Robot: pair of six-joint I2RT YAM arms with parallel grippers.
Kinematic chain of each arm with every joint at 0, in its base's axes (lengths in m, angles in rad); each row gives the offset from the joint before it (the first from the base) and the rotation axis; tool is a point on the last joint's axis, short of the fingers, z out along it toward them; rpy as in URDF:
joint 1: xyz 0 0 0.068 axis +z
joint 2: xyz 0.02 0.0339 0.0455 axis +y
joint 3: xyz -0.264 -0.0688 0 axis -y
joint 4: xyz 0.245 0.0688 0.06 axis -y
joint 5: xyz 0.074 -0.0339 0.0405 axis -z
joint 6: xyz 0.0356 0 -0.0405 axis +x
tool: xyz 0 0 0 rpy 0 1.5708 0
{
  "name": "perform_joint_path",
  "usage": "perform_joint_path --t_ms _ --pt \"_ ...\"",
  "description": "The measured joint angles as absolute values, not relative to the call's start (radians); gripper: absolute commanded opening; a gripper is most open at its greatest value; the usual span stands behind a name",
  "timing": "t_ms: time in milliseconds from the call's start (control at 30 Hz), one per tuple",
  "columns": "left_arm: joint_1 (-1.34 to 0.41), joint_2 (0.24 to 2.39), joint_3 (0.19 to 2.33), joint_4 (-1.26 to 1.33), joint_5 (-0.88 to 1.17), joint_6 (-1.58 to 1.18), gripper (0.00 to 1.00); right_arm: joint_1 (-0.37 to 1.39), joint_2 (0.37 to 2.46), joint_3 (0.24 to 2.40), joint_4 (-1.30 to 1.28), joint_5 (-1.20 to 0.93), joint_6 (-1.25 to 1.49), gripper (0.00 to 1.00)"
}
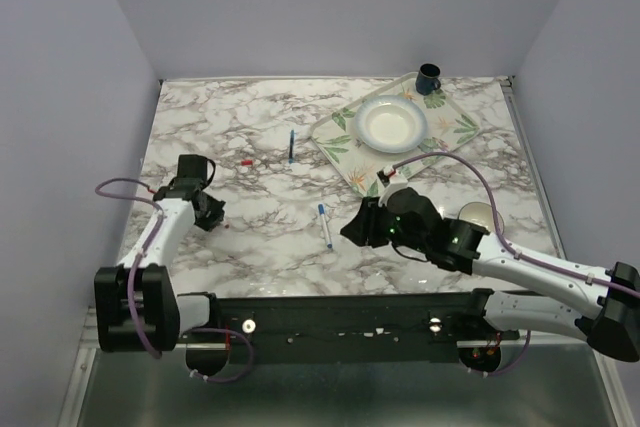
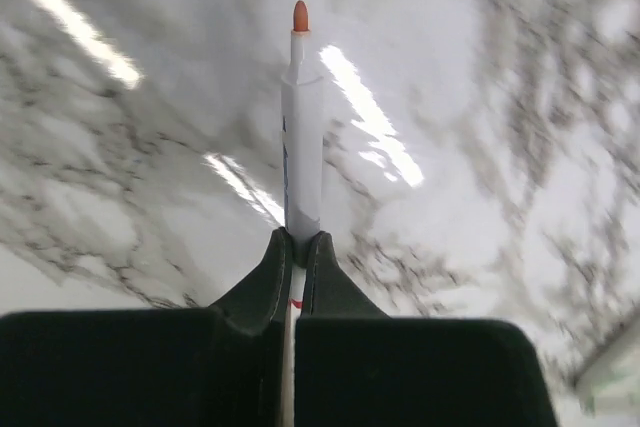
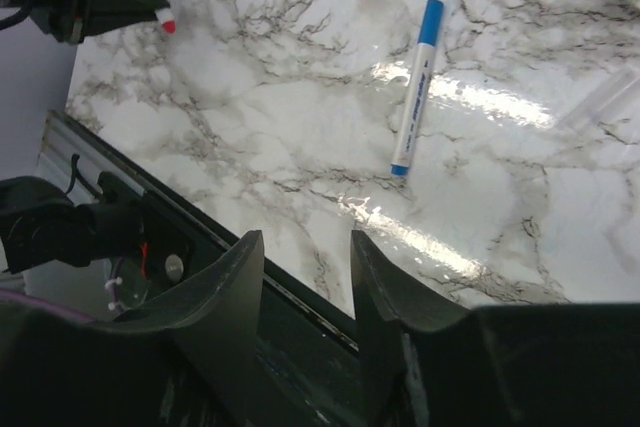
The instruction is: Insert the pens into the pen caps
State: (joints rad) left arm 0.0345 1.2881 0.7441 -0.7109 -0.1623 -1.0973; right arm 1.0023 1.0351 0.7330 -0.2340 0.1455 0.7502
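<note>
My left gripper (image 2: 298, 242) is shut on a white pen (image 2: 302, 147) whose bare red tip points away from the fingers. It hovers over the marble table at the left (image 1: 212, 215); the right wrist view shows that tip (image 3: 168, 23) poking out. A small red pen cap (image 1: 246, 162) lies a little beyond it. A white pen with blue ends (image 1: 325, 225) (image 3: 417, 87) lies mid-table, just left of my right gripper (image 1: 352, 229). That gripper (image 3: 305, 242) is open and empty above the table's near edge. A slim dark blue pen (image 1: 291, 145) lies farther back.
A leaf-patterned tray (image 1: 340, 142) at the back right carries a white plate (image 1: 392, 125) and a dark blue mug (image 1: 429, 77). A pale round object (image 1: 476, 215) sits beside the right arm. The black base rail (image 3: 200, 217) runs along the near edge.
</note>
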Motion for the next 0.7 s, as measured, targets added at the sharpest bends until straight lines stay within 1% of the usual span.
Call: perform_joint_path --t_ms 67,133,333,433,533,700 --pt "0.002 1.195 0.735 -0.647 -0.090 -1.017 0.00 1.002 1.042 0.722 -0.208 0.106 0.748 0.55" --pt "-0.033 1.121 0.724 -0.586 -0.017 -0.962 0.00 1.002 1.045 0.722 -0.190 0.082 0.746 0.56" --pt "-0.156 0.805 0.628 -0.280 0.313 -0.834 0.00 0.984 1.053 0.756 -0.148 0.044 0.749 0.55" --pt "-0.192 0.726 0.574 -0.124 0.471 -0.822 0.00 0.966 1.066 0.802 -0.128 0.043 0.755 0.55" --pt "-0.222 0.698 0.534 -0.022 0.585 -0.823 0.00 0.956 1.071 0.831 -0.086 0.043 0.758 0.55" --pt "-0.282 0.672 0.471 0.093 0.722 -0.834 0.00 0.954 1.105 0.873 0.014 0.032 0.738 0.55"
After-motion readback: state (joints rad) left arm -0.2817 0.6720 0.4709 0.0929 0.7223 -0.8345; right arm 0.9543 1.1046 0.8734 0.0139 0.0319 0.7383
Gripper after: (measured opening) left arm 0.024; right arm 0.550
